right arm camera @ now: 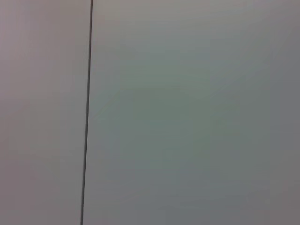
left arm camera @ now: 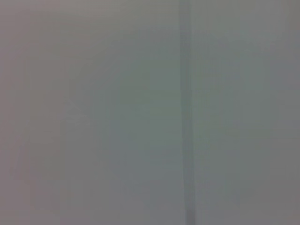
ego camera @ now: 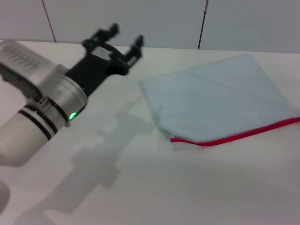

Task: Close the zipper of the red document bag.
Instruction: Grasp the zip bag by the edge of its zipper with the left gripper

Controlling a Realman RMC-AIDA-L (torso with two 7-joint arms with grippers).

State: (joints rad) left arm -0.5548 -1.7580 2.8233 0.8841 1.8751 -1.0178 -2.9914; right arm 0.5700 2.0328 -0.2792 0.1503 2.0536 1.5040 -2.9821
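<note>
The document bag, a flat pale blue-grey pouch, lies on the white table at the right of the head view. Its zipper, a thin red strip, runs along the near long edge. My left gripper hangs above the table to the left of the bag, apart from it, open with nothing between its black fingers. The right gripper is out of view. Both wrist views show only a blank pale wall with a dark seam.
A pale panelled wall with dark vertical seams rises behind the table's far edge. The left arm's silver body fills the near left, casting a shadow on the table.
</note>
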